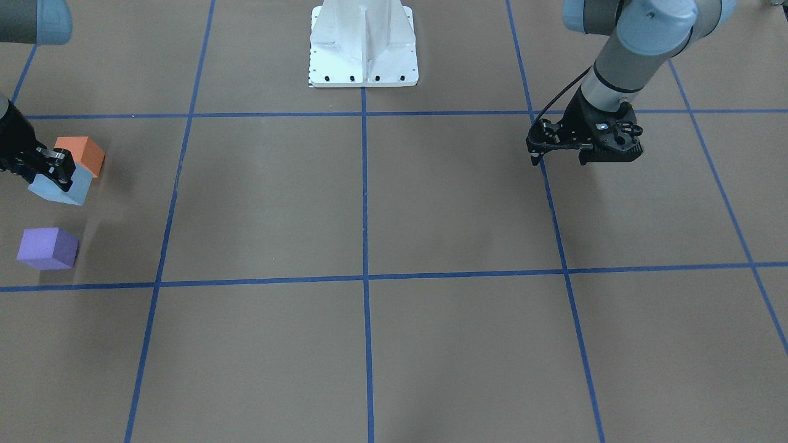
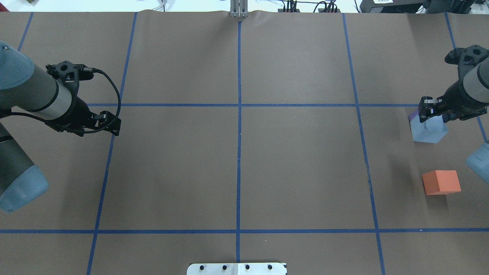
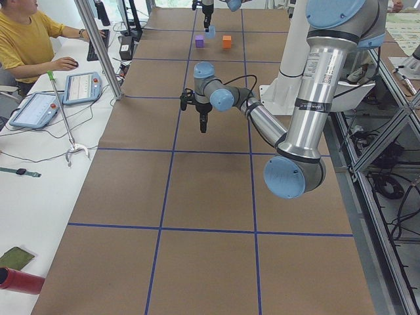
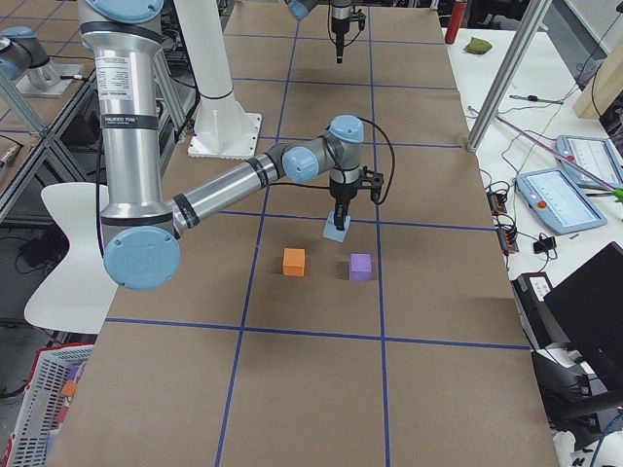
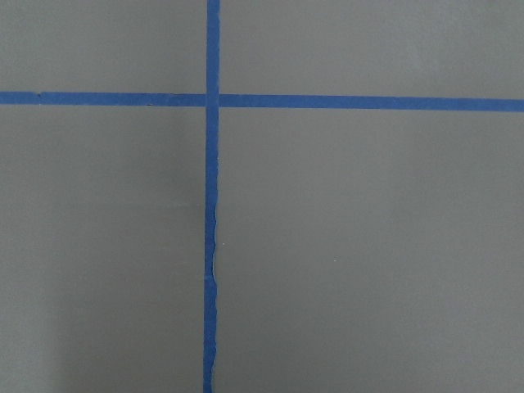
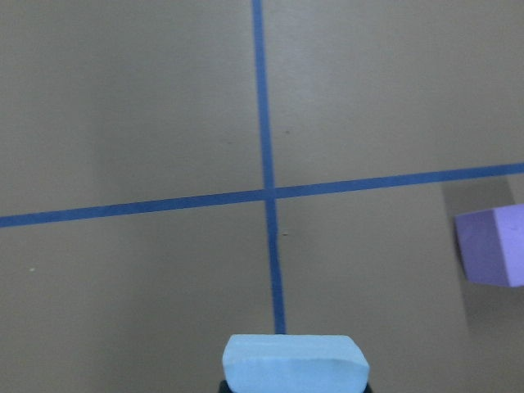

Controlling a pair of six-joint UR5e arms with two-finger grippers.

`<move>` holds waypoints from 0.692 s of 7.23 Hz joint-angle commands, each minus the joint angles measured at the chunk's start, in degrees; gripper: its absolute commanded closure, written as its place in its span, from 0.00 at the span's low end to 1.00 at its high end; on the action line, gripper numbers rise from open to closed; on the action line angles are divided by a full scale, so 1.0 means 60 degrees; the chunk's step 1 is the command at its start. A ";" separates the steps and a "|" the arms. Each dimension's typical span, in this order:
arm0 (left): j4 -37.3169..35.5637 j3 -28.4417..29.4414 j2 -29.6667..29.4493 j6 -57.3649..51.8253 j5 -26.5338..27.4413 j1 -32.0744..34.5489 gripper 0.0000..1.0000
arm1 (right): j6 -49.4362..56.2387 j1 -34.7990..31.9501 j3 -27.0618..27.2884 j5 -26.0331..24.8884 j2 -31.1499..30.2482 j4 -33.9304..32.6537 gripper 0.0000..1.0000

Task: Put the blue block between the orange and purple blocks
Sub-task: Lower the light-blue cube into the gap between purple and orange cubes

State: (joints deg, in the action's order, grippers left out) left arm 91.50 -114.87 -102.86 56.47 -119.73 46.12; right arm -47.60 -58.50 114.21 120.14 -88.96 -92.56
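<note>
Over on the robot's left side of the brown table point(image 2: 298, 164), the left gripper point(image 2: 112, 126) hangs above a crossing of blue tape lines point(image 5: 213, 100) with nothing in it. Its jaws are wide apart, and it looks to have no part in this step. Across the middle squares, at the far right, the right gripper point(image 2: 433, 116) is clamped on the blue block point(image 2: 429, 133), pinching it near the top and holding it clear of the paper. From the right-end view, the orange block point(image 4: 294, 261) and the purple block point(image 4: 360, 266) sit side by side with a gap between them. The blue one hangs roughly over that gap, and a dark shadow falls there. To my eye the job now is a straight descent: square the block's faces to its neighbours first, come down slowly so no corner nudges orange or purple, and let go only once the bottom face rests flat. The gap doesn't look generous, so a tilt or sideways drift could shove one aside.
</note>
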 commanded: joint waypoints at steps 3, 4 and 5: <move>0.0000 -0.0016 -0.0009 0.0079 0.0004 -0.0011 0.00 | 0.0184 -0.0020 -0.1497 0.0626 -0.0160 0.1533 1.00; 0.0000 -0.0074 -0.0009 0.0094 0.0004 -0.0011 0.00 | 0.0242 -0.0035 -0.1632 0.0674 -0.0333 0.1627 1.00; 0.0000 -0.0089 -0.0009 0.0094 0.0004 -0.0011 0.00 | 0.0242 -0.0035 -0.1792 0.0675 -0.0393 0.1860 1.00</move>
State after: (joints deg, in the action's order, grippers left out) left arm 91.49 -115.21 -102.92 56.99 -119.71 46.06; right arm -46.24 -58.68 104.95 123.73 -90.70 -83.32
